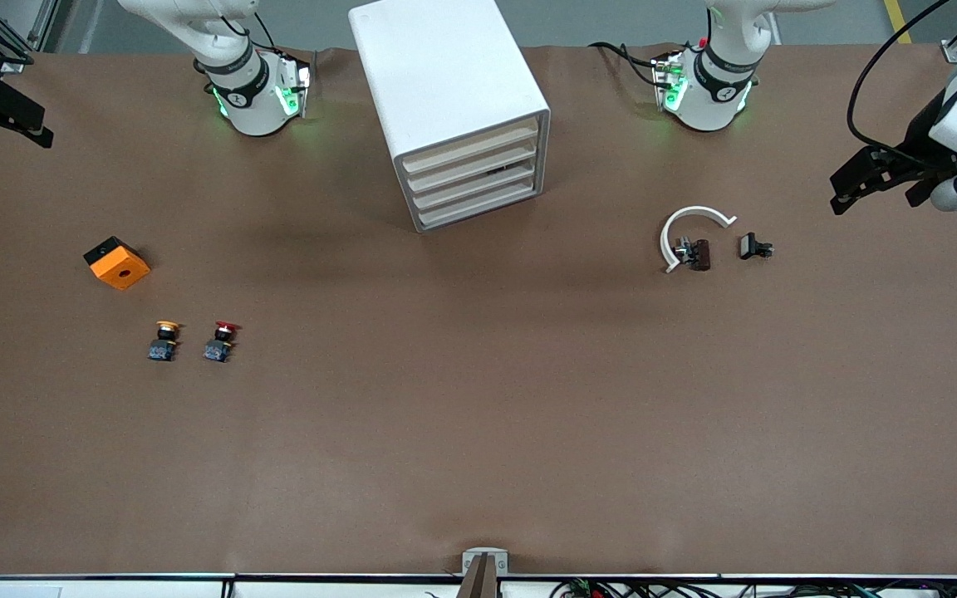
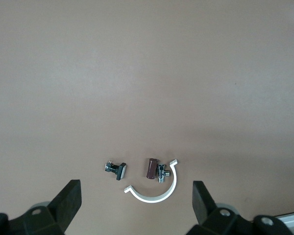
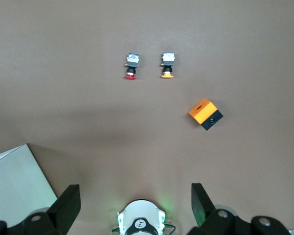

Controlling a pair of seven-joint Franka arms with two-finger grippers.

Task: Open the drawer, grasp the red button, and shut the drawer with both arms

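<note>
The white drawer cabinet stands between the two arm bases, and every drawer front looks shut. The red-capped button lies on the table toward the right arm's end, beside a yellow-capped one. My right gripper hangs high over that end of the table, open and empty. High over the table at the left arm's end, my left gripper is also open and empty.
An orange square block sits farther from the front camera than the two buttons. Toward the left arm's end lie a white curved clamp, a small brown part and a small black part.
</note>
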